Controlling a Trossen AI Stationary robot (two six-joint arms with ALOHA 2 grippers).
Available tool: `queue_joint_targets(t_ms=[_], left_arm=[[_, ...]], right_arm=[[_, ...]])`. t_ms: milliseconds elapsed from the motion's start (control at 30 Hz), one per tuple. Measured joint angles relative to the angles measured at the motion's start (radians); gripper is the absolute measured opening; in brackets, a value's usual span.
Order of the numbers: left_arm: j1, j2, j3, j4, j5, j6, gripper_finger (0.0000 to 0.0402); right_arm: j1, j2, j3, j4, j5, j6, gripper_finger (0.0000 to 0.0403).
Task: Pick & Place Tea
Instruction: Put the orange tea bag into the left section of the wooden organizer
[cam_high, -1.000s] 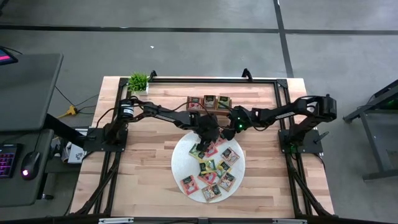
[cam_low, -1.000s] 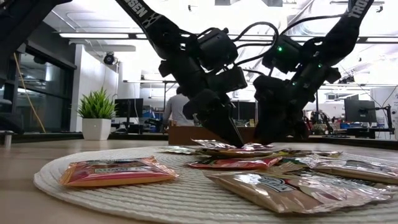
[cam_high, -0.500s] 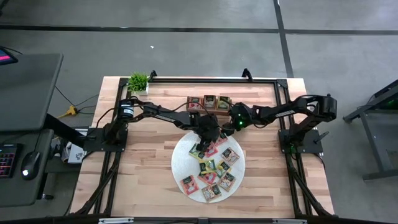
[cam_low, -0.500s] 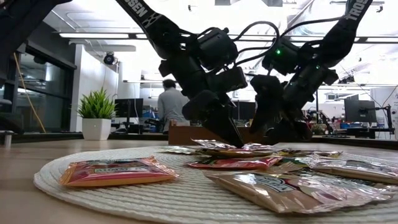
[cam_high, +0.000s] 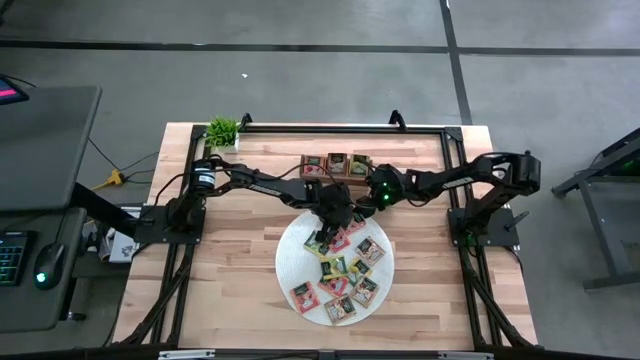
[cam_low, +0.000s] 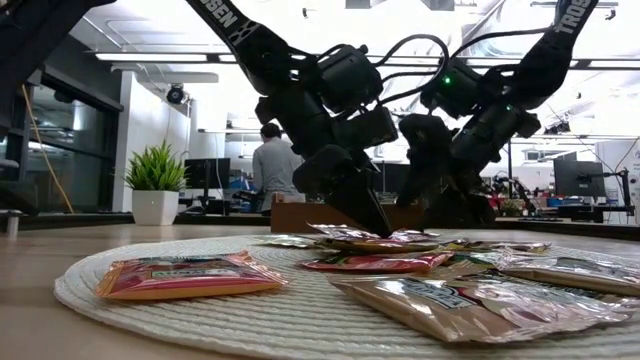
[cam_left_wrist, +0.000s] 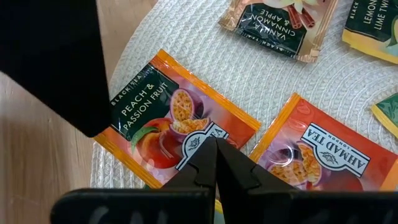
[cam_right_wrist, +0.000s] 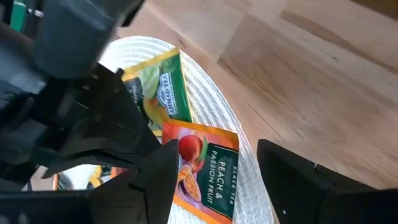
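Roughly ten tea packets (cam_high: 340, 270) lie on one round mat (cam_high: 287, 268); three-slot tray (cam_high: 338, 164) holds packets. Left gripper (cam_left_wrist: 216, 144) clenched empty, right gripper (cam_right_wrist: 214, 171) released.

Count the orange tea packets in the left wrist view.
2. The Peach & Passion Fruit packet lies at the edge of the white mat; the second orange packet lies beside it. More may be hidden.
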Motion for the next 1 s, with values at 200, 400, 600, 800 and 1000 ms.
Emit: queue_joint_targets(t_ms=[200, 400, 600, 800, 1000], left_arm=[[0.000, 0.000, 0.000, 0.000, 0.001, 0.000, 0.0000], [0.000, 0.000, -0.004, -0.003, 0.007, 0.000, 0.0000], [0.000, 0.000, -0.005, -0.002, 0.019, 0.000, 0.0000], [0.000, 0.000, -0.005, -0.003, 0.023, 0.000, 0.0000], [-0.001, 0.000, -0.005, -0.004, 0.024, 0.000, 0.0000]], right_arm=[[-0.001, 0.079, 0.001, 0.082, -0.054, 0.016, 0.0200], [0.000, 0.089, 0.002, 0.108, -0.062, 0.028, 0.0200], [0.000, 0.090, 0.001, 0.112, -0.065, 0.042, 0.0183], [0.001, 0.091, 0.001, 0.109, -0.067, 0.042, 0.0119], [0.001, 0.091, 0.000, 0.109, -0.052, 0.040, 0.0045]])
